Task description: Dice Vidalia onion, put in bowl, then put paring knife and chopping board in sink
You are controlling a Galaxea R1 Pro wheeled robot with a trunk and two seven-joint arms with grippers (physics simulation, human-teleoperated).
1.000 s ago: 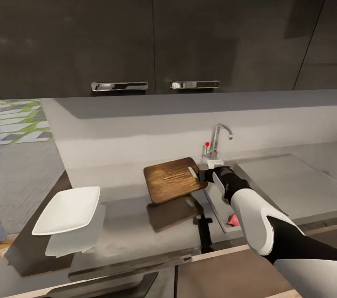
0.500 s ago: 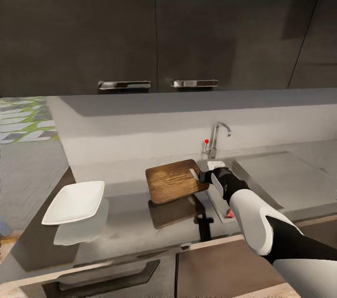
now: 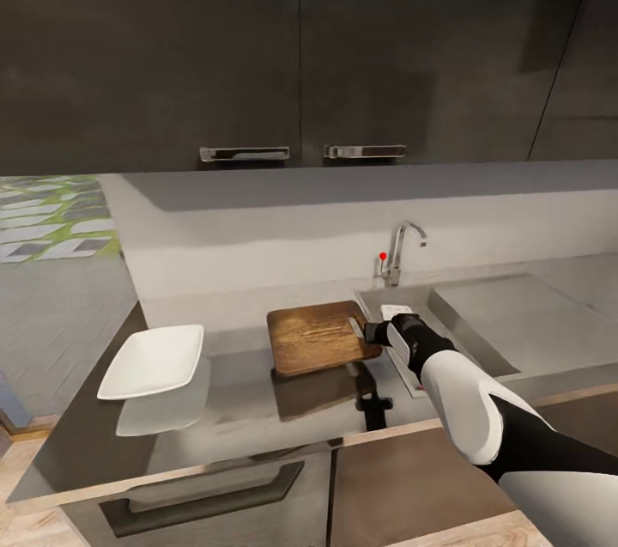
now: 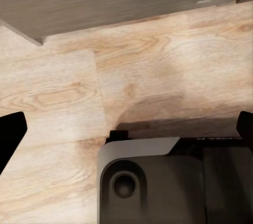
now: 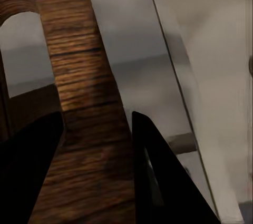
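Wall cabinets point(image 3: 300, 40): dark, glossy, two chrome handles
Backsplash point(image 3: 343, 225): plain grey
Floor point(image 4: 79, 92): light wood planks
Rug point(image 3: 51, 216): green-grey patterned

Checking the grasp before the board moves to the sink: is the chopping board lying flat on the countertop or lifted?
Lifted. The chopping board hangs above the countertop with its reflection below it, handle end between the right gripper's fingers.

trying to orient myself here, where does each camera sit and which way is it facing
Head view: on the robot's head, looking forward and down at the countertop, sink and bowl; right arm shows.
Left wrist view: aimed down at a wood floor; dark fingers at the edges.
Right wrist view: along fingers gripping the chopping board.
Shared: chopping board.
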